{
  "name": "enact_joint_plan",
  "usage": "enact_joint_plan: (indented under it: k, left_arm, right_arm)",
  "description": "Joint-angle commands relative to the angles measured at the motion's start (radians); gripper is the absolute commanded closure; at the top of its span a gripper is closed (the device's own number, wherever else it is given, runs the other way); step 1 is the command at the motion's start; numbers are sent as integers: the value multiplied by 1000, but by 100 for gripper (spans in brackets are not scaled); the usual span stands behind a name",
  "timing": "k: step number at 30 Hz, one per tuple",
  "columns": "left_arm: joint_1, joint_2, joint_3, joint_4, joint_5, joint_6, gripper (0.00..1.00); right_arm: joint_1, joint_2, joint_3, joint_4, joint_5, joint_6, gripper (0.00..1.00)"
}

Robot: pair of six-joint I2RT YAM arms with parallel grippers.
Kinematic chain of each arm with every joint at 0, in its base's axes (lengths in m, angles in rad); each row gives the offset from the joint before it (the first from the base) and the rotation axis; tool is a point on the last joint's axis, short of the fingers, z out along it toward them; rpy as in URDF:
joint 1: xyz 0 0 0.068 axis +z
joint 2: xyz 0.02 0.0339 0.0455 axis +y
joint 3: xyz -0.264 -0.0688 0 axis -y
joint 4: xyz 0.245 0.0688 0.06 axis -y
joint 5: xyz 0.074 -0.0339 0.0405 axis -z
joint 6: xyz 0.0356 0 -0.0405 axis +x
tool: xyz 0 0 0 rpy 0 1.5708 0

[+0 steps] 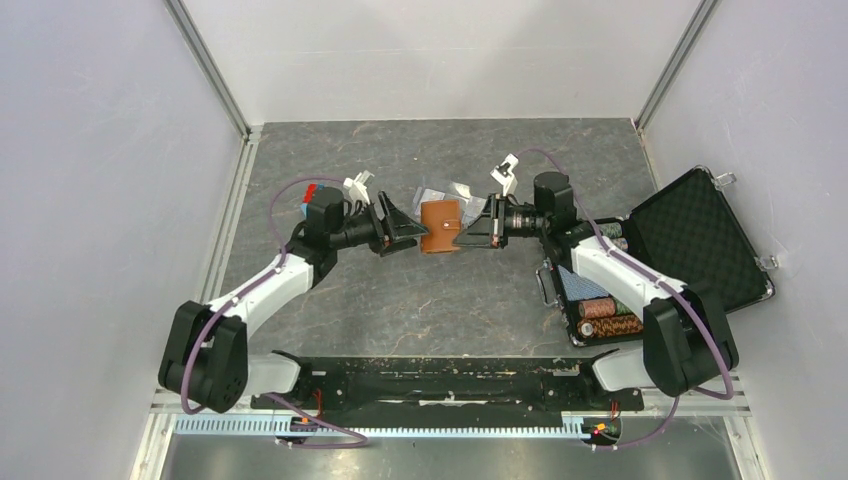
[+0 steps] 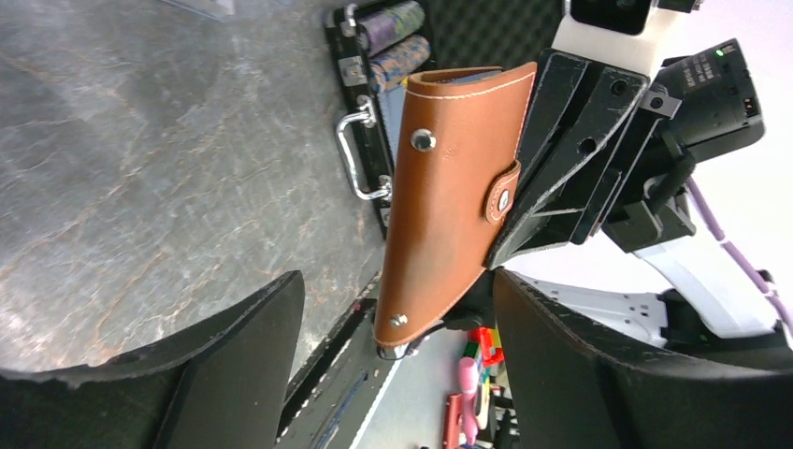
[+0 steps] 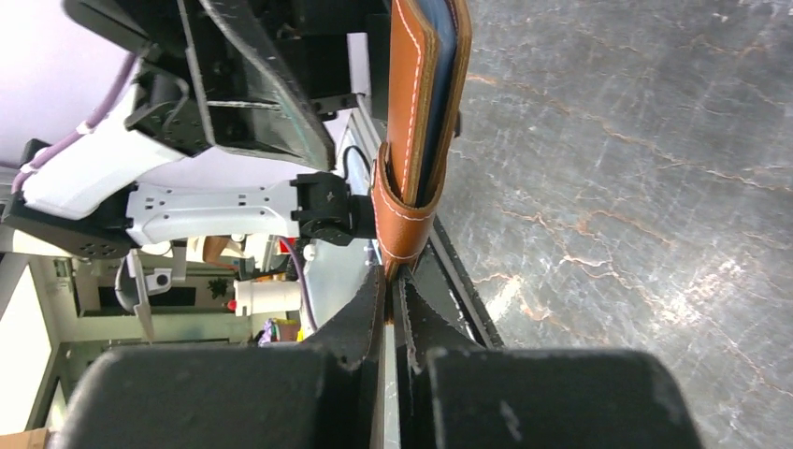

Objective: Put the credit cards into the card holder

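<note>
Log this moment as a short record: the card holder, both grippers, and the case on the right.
card holder: folded, held on edge between the two grippers
right gripper: shut on the card holder's tab
left gripper: open, facing the card holder, not gripping it
black case: lid open, stacked chips inside

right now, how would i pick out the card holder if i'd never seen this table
Look at the middle of the grey table, where the two arms' tips meet. The card holder is there, pinched by the right gripper. It is the only brown leather thing, unlike the clear tray behind and the black case rightward.
</note>
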Motion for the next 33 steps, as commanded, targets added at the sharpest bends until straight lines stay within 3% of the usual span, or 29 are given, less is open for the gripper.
enact_joint_plan:
  k: [1,7,13,15,19,21,23,26,30,33]
  left_arm:
    - [-1,41,-43,336,128,-175,23]
    - [-6,85,-44,457,187,-240,39]
    - [-28,121,-29,524,208,-278,53]
    - [-39,138,-23,555,214,-296,64]
    - [-51,155,-3,537,212,-285,96]
    - [-51,131,17,401,180,-201,98]
    - [-52,92,46,215,111,-98,98]
    - [-62,35,86,-40,-14,28,98]
    - [-110,-6,155,-322,-192,153,98]
    - [-152,-12,185,-427,-279,175,98]
  right_arm:
    - [1,-42,16,131,-58,105,100]
    - [1,-41,-68,381,-66,297,100]
    - [1,-26,-84,394,-71,312,100]
    - [2,-24,-83,366,-71,291,100]
    - [2,-22,-63,243,-53,208,98]
    - [2,-25,-30,109,-33,113,83]
    - [2,-35,35,-81,40,-23,56]
    - [1,-35,143,-356,169,-207,31]
    - [22,-1,278,-590,337,-357,20]
    - [74,44,362,-682,429,-409,15]
